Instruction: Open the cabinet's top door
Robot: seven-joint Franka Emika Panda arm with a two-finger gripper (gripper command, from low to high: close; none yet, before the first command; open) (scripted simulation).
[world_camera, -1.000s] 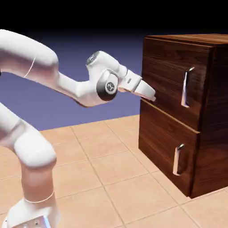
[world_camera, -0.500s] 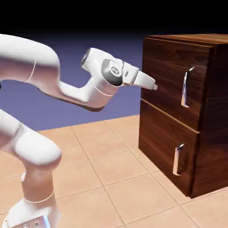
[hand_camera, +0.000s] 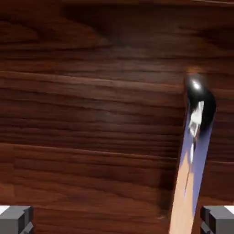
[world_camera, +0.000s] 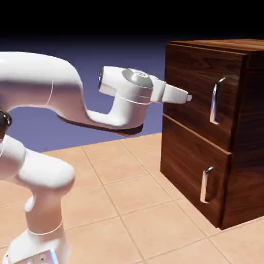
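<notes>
The dark walnut cabinet (world_camera: 191,149) stands at the exterior view's right. Its top door (world_camera: 198,87) is flush with the front and carries a long vertical silver handle (world_camera: 216,100). My gripper (world_camera: 187,97) points level at that door, a short way left of the handle and touching nothing. The hand view is filled with the door's wood (hand_camera: 91,114), and the shiny handle (hand_camera: 194,160) runs down its right side. The grey fingertips (hand_camera: 16,220) sit far apart in the bottom corners, so the gripper (hand_camera: 117,221) is open with nothing between them.
Below the top door is the shorter lower panel (world_camera: 193,170) with its small silver handle (world_camera: 206,184). Tan floor tiles (world_camera: 129,196) stretch between the robot's base and the cabinet.
The hand has risen, levelled out from a downward tilt, and moved right across the cabinet's front toward the top door's handle. The door has not moved.
</notes>
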